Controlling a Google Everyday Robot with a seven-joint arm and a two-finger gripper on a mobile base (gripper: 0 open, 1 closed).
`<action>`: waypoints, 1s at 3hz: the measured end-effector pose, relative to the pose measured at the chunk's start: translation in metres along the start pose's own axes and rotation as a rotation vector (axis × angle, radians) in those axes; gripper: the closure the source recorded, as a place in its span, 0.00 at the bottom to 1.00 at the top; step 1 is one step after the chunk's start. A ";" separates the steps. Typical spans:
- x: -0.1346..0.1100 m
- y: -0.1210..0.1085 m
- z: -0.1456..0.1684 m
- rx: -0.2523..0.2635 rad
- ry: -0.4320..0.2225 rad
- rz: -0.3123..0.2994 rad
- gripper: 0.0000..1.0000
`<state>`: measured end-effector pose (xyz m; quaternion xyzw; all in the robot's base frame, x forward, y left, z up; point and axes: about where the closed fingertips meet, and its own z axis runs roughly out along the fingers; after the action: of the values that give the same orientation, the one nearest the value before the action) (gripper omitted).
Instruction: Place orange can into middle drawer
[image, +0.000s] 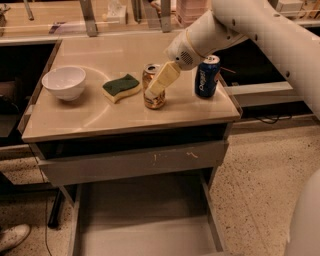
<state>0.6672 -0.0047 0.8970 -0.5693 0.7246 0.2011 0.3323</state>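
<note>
The robot's gripper (155, 89) is reaching down onto the orange can (148, 79), which is standing right of centre near the front edge of the bench (100, 116), between a green sponge (121, 86) and a blue can (206, 76); whether the jaws are pinching it cannot be told. The grasping step appears to be under way, with the middle drawer (145, 220) lying open below. Next, the can is needing a firm hold, a lift clear of the bench and a carry out past the front edge, down into the drawer.

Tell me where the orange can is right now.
Camera view: the orange can stands on the tabletop, right of centre, between the green sponge and the blue can, with the gripper at it.
</note>
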 end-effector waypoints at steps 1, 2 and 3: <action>-0.002 0.003 0.009 -0.019 0.009 0.001 0.00; 0.000 0.008 0.016 -0.040 0.015 0.007 0.00; 0.000 0.010 0.019 -0.045 0.017 0.007 0.00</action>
<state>0.6624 0.0107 0.8832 -0.5757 0.7246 0.2139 0.3126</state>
